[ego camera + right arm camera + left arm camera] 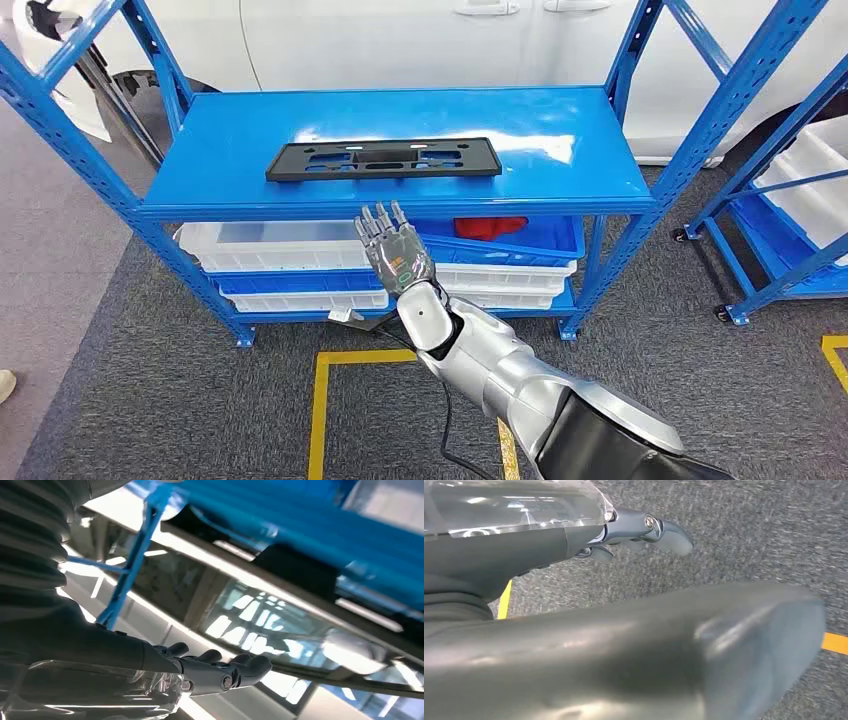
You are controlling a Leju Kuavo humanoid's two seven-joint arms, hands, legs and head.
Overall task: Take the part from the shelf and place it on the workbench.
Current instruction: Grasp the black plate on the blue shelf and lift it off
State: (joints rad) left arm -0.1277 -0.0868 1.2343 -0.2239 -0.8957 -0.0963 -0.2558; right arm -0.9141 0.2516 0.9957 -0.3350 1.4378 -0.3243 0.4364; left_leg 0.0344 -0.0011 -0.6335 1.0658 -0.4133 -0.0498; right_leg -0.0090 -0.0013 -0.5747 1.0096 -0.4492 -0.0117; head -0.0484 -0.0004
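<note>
Below shelf [590, 165] edge, right hand [395, 250] empty, fingers extended; black part [384, 159] above; bins [300, 262] behind.

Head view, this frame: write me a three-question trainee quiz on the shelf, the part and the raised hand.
1. True or false: the black part lies flat on the top shelf.
2. Which hand is raised in front of the shelf? A) left B) right
3. Fill in: the right hand holds ____.

Key: 1 true; 2 B; 3 nothing. Its fingers are spread and it is short of the part. The left hand hangs over grey carpet.
</note>
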